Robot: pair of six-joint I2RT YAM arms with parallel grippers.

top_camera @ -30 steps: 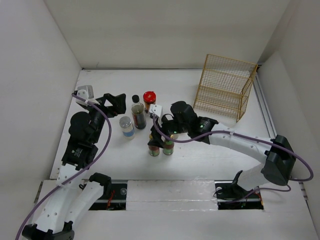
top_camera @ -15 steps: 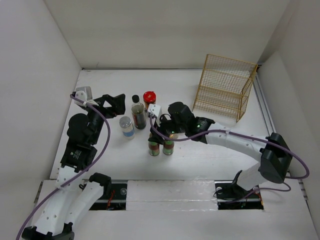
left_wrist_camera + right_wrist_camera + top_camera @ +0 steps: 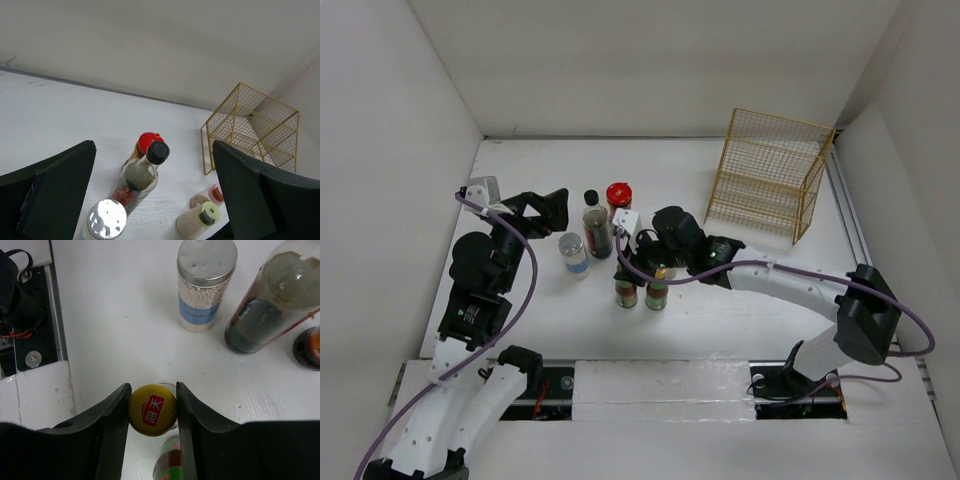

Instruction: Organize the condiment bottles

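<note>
My right gripper [image 3: 152, 390] is shut on the yellow cap of a green-labelled bottle [image 3: 152, 410], both fingers touching the cap. This bottle [image 3: 626, 292] stands mid-table, with a second green-labelled bottle [image 3: 657, 293] close to it on the right. Left of them stand a silver-lidded blue-labelled jar [image 3: 574, 252], a tall dark black-capped bottle [image 3: 596, 228] and a red-lidded jar [image 3: 618, 194]. My left gripper [image 3: 552, 210] hangs wide open above and left of that group, holding nothing. The left wrist view shows a yellow-capped shaker [image 3: 200, 220] and a pink-capped shaker [image 3: 215, 194] further right.
A gold wire basket [image 3: 770, 175] stands at the back right, near the right wall. White walls enclose the table on three sides. The arm bases and a black rail [image 3: 650, 385] run along the near edge.
My right gripper's jaws have shut onto the yellow cap, and that arm has edged slightly left. The left arm has barely shifted and stays open.
</note>
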